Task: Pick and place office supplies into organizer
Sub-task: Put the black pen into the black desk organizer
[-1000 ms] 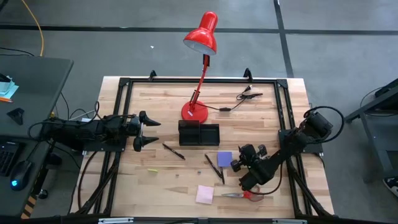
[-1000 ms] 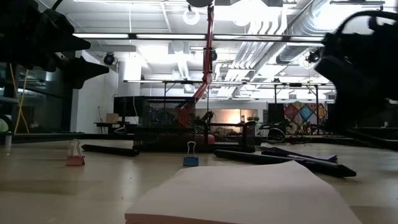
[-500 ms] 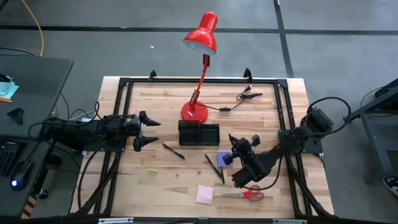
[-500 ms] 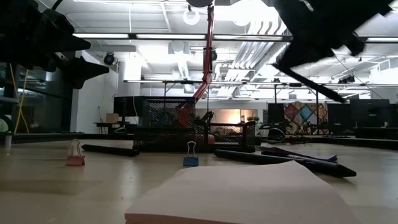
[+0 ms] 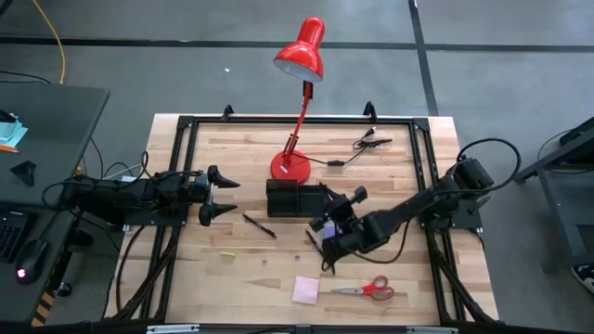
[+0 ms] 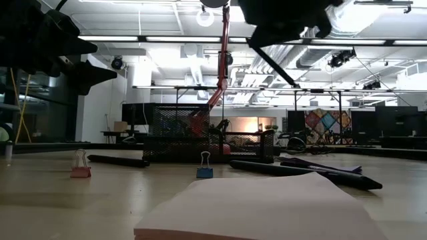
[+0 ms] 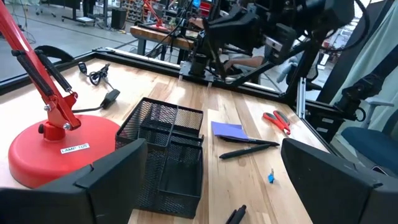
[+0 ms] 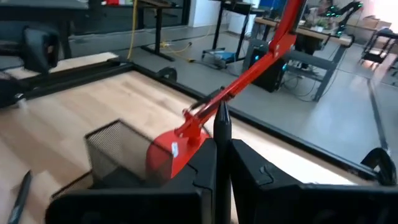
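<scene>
- Since a second ago the right arm has swung from the table's right front, near the scissors, in toward the middle; its right gripper now sits just in front of the organizer, and the scissors it was over lie uncovered.
- The right gripper is clamped on a thin black pen — in the right wrist view the pen stands up between the two closed fingers, its tip toward the red lamp and the mesh organizer below.
- In the low view the same pen slants down from the dark gripper body at the top of the frame, above the organizer.
- The left gripper waits at the table's left edge, fingers spread apart, holding nothing; the left wrist view looks between its two wide-set fingers at the organizer.
- The organizer stands just in front of the lamp's round base, touching or nearly so.
- The purple sticky pad lies to the organizer's right front, mostly under the right arm in the high view.
- The pink sticky pad lies near the front edge, just left of the scissors.
- One pen lies left of the organizer's front, others beside the purple pad.
- A black cable runs at the back right of the table.
</scene>
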Robot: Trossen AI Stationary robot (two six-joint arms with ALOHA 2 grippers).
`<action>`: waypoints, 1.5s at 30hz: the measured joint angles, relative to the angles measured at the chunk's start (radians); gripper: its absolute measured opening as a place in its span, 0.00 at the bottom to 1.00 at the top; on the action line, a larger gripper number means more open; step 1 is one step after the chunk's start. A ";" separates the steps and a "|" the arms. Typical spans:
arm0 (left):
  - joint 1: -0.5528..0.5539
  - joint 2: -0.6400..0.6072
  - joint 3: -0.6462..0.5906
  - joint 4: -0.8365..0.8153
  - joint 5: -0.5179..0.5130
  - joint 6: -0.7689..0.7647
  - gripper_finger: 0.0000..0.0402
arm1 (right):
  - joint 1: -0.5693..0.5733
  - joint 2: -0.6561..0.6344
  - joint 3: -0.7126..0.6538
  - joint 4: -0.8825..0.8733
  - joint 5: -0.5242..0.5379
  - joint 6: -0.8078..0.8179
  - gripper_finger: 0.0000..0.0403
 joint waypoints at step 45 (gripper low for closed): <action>0.000 0.000 0.000 0.000 0.000 0.000 0.89 | -0.333 0.200 -0.002 1.185 -0.779 -0.976 0.03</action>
